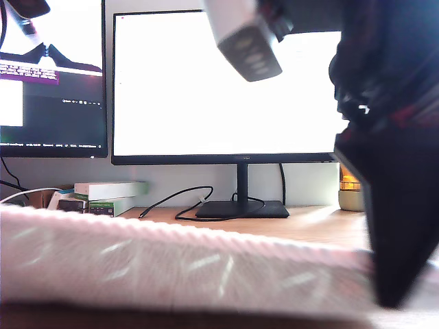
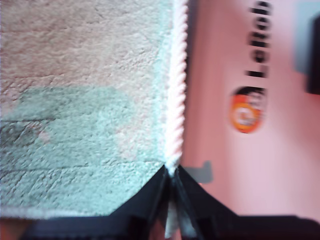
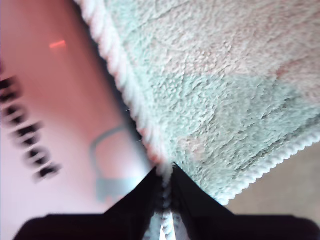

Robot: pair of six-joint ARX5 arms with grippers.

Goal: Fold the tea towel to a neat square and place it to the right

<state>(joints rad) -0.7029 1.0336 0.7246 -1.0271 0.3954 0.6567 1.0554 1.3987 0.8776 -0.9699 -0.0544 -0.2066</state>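
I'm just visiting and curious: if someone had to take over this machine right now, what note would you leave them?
My first gripper: jaws shut on the tea towel's corded hem.
My second gripper: jaws shut on the hem as well, near a corner.
The towel stretches across the foreground in the exterior view, in front of the monitor; whether it rests on the desk is unclear.
Done: both edges gripped.
Left: fold it into a neat square, then set it aside to the right.
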